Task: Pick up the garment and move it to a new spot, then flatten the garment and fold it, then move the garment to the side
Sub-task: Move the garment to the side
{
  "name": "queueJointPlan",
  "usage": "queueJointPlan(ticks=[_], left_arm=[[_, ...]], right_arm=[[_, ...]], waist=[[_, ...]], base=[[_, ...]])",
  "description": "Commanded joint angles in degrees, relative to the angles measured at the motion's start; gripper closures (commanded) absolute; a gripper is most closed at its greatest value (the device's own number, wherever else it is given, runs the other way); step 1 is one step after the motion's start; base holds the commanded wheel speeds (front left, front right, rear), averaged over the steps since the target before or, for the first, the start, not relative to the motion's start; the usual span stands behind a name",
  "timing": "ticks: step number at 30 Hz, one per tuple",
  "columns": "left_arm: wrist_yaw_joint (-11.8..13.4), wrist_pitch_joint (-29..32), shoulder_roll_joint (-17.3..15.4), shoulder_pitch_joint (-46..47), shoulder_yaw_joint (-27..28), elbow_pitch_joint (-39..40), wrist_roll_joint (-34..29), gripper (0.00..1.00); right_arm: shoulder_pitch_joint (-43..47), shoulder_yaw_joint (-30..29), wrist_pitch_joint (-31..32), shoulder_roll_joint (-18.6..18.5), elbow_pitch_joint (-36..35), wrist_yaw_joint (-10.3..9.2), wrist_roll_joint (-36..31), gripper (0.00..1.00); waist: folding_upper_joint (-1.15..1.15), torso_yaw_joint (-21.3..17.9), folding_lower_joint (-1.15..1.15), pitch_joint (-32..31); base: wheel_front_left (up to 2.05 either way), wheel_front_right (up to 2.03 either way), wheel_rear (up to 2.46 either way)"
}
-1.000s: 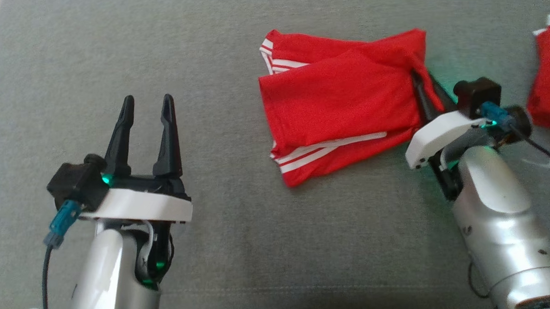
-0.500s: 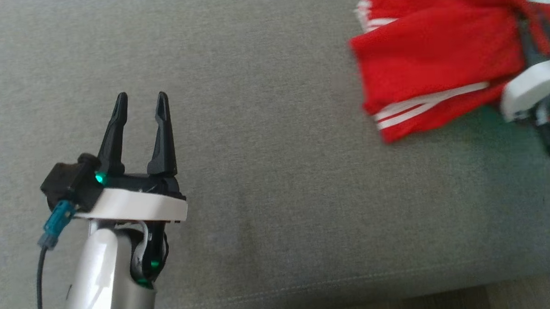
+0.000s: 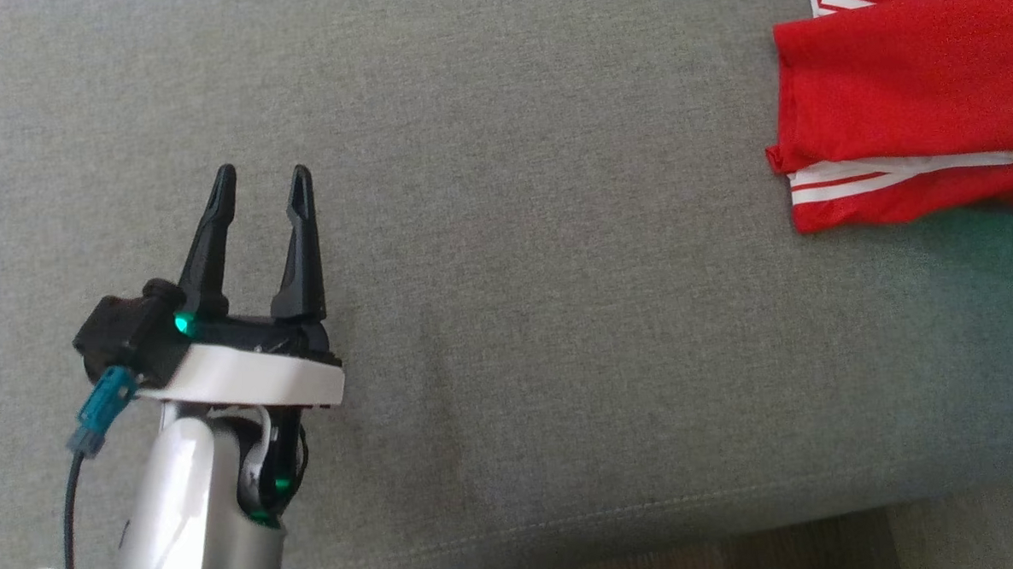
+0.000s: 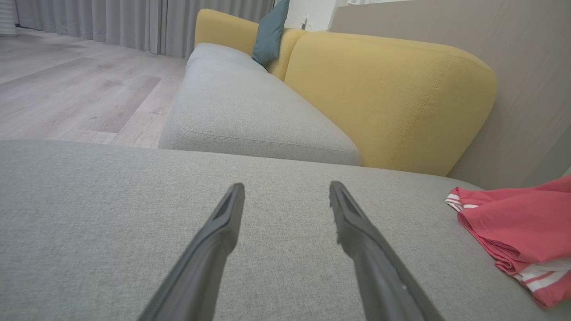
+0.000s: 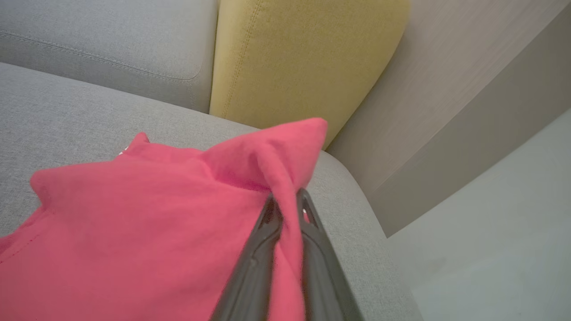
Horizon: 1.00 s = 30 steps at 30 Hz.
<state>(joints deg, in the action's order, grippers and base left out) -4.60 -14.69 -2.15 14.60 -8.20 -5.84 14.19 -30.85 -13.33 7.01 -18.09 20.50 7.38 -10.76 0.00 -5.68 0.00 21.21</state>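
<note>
- Setting: home living room
- Grey-seated sofa (image 4: 250, 111) with yellow backrests (image 4: 388, 98), teal throw cushion (image 4: 270, 33) propped at the far end
- Long grey curtains (image 4: 111, 22) hang to the pale wood-plank floor (image 4: 67, 89)
- Plain beige wall panel (image 4: 526, 67) behind the sofa
</note>
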Motion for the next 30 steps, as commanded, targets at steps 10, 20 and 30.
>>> queueJointPlan(ticks=[10,20,30], left_arm=[[-0.9,-0.3,-0.7,2.3,2.2,1.4,-1.2,0.00],[-0.9,-0.3,-0.7,1.7,1.6,0.4,-0.3,0.00],[0.9,-0.3,-0.7,-1.8,1.4,1.4,0.8,0.00]], right_arm=[[1.2,-2.4,0.2,1.5,-5.7,0.11,-0.4,0.00],[1.7,-0.8,-1.0,5.5,-10.2,0.11,-1.1,0.00],[6.0,9.4,-10.3,13.0,-10.8,0.11,5.8,0.00]], waist=[[0.00,-0.2,0.00,0.6],[0.00,1.0,0.00,-2.9],[0.00,4.5,0.00,-10.6]], base=[[0.00,0.00,0.00],[0.00,0.00,0.00],[0.00,0.00,0.00]])
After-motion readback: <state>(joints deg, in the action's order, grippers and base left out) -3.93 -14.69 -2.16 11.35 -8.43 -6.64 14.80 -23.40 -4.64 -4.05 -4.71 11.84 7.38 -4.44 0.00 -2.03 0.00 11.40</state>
